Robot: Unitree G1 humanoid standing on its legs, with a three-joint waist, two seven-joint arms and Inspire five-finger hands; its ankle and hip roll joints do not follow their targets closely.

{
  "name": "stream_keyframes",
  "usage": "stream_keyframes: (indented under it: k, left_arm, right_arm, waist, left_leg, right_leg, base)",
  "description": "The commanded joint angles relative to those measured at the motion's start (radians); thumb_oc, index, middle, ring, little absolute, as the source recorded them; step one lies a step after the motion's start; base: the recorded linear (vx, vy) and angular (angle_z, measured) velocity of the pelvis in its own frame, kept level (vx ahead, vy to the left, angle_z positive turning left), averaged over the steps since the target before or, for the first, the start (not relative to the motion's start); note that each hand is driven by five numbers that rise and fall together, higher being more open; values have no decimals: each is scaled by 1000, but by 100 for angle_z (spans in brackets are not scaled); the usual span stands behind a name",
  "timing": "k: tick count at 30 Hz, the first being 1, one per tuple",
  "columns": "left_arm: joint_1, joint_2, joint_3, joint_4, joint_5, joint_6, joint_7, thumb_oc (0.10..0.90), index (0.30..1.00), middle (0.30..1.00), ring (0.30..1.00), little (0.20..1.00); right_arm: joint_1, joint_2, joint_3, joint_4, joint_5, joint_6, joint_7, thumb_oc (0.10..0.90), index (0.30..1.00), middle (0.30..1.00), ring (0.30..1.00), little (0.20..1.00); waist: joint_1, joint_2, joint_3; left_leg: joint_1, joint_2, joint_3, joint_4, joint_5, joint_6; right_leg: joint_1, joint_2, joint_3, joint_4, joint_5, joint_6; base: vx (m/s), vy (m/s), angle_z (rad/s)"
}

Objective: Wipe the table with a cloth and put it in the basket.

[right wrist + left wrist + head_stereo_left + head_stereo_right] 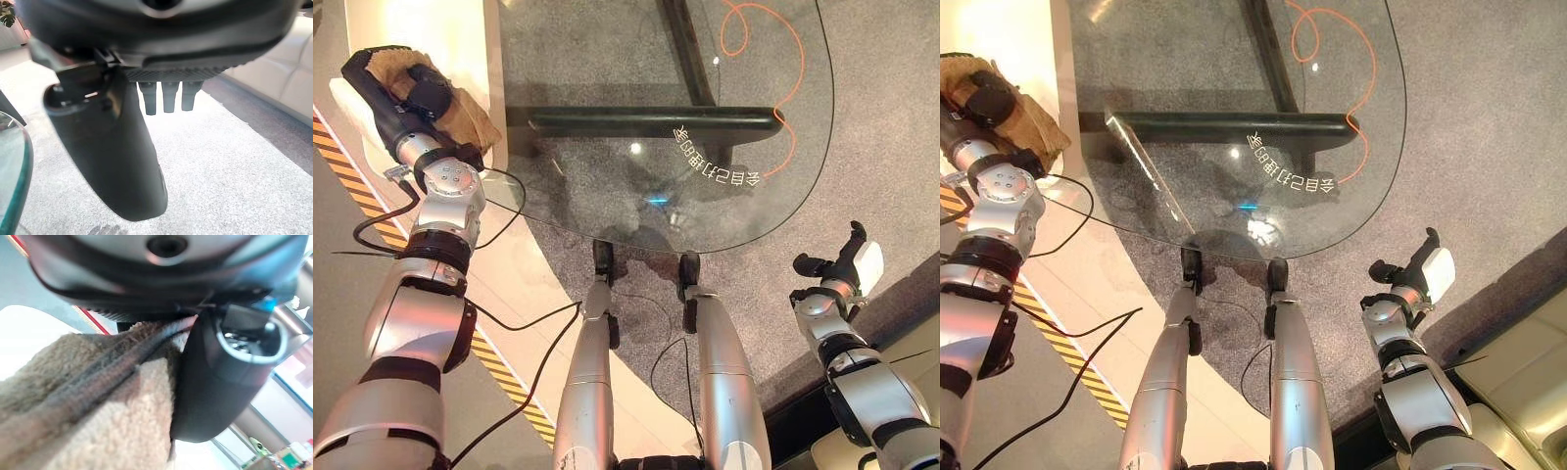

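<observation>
Your left hand [406, 88] is curled round the tan cloth [460, 113], held off to the table's left, over a cream surface, not on the glass. Right hand [847, 264] hangs w/ fingers relaxed, beside the table [607, 59]. Wiping looks not begun; next, release cloth over the cream surface.

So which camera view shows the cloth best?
The left eye view: the tan cloth shows whole, gripped in the left hand. The right eye view cuts it at the edge; the left wrist view shows only a close patch.
</observation>
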Motion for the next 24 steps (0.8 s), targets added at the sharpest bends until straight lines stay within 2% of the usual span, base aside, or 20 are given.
stream_keyframes:
  k: [1, 10, 17, 24]
  left_arm:
    - [-100, 162, -3, 34, 96, -25, 113, 100, 300, 300, 300, 200]
    - [-96, 167, -20, 41, 152, 48, 149, 100, 300, 300, 300, 200]
    - [-112, 173, -32, 42, 172, 68, 184, 100, 300, 300, 300, 200]
    - [-116, 177, -28, 35, 205, 76, 287, 100, 300, 300, 300, 200]
  right_arm:
    - [50, -43, -14, 0, -23, -17, -59, 800, 900, 900, 900, 900]
    - [59, -39, -5, -12, -23, -13, -62, 800, 900, 900, 900, 900]
    - [59, -38, -4, -20, -24, -10, -64, 800, 900, 900, 900, 900]
    - [67, -28, 0, -17, -27, -15, -72, 800, 900, 900, 900, 900]
  waist:
    - [13, -31, -27]
    - [12, -37, -27]
    - [10, -41, -27]
    - [13, -45, -27]
  left_leg:
    - [33, -75, 76, 163, -214, 67]
    - [32, -74, 77, 164, -219, 68]
    - [22, -74, 77, 161, -211, 70]
    - [25, -75, 73, 166, -219, 72]
  right_leg:
    - [61, 92, 34, -225, 101, 24]
    - [62, 94, 37, -227, 99, 26]
    - [52, 96, 38, -233, 112, 27]
    - [56, 97, 37, -231, 108, 28]
  base:
    - [0, 0, 0]
    - [0, 0, 0]
    - [0, 0, 0]
    - [0, 0, 0]
